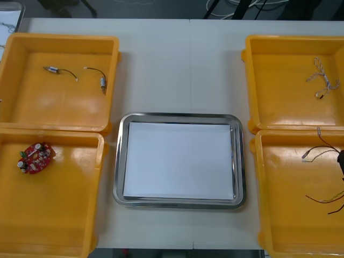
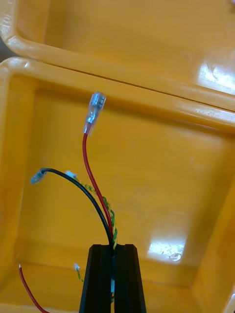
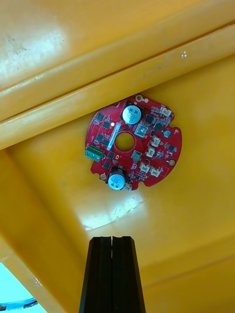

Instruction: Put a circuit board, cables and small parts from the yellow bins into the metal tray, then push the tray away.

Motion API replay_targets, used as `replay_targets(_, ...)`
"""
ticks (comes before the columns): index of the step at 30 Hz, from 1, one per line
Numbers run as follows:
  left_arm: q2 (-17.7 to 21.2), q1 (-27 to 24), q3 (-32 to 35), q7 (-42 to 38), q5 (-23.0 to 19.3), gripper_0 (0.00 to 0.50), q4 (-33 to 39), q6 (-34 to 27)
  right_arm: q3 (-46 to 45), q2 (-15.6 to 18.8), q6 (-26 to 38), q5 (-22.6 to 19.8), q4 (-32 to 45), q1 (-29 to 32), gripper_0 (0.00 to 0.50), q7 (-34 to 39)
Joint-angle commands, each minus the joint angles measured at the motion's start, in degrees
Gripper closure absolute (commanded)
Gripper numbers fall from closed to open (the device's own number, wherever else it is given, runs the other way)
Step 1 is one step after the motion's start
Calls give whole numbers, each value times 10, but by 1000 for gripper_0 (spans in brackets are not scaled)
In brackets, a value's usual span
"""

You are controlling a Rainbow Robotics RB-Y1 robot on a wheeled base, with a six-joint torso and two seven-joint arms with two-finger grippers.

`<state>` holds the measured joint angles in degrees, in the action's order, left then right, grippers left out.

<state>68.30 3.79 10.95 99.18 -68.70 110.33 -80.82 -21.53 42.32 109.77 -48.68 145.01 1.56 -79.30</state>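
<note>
My right gripper (image 2: 113, 247) is shut on a bunch of cables above the near right yellow bin (image 2: 161, 161). A red cable (image 2: 88, 156) with a clear plug, a black cable (image 2: 78, 188) and a twisted yellow strand rise from between its fingers. In the front view it shows as a black shape (image 1: 341, 160) at the right edge, with the cables (image 1: 322, 153) trailing from it. My left gripper (image 3: 112, 239) is shut on nothing, just short of the round red circuit board (image 3: 133, 142), which lies flat in the near left bin (image 1: 64, 215).
The metal tray (image 1: 120, 161), white inside, sits between the bins. The far left bin (image 1: 32, 102) holds two small metal parts (image 1: 52, 69) (image 1: 102, 81) with black leads. A twisted blue and white cable (image 1: 322, 80) lies in the far right bin (image 1: 279, 97).
</note>
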Motion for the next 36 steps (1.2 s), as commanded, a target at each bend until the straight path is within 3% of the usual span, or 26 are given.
replay_targets(1,22,14,12,-7,-4,500,9,-5,-17,26,2,-10,7,-22,500,19)
replay_targets(2,22,15,12,-7,-4,370,10,-5,-18,27,2,-11,5,-24,500,19)
replay_targets(3,22,15,12,-7,-4,0,10,-5,-18,27,2,-12,4,-24,500,20)
replay_targets(16,22,17,11,-2,-4,0,11,1,-21,27,2,-21,-13,-34,500,24)
replay_targets(24,22,17,-32,-2,11,0,9,59,-24,27,2,-26,-19,-36,500,28)
replay_targets(36,22,16,-64,-2,21,0,-7,94,-24,27,2,-32,-19,-39,500,29)
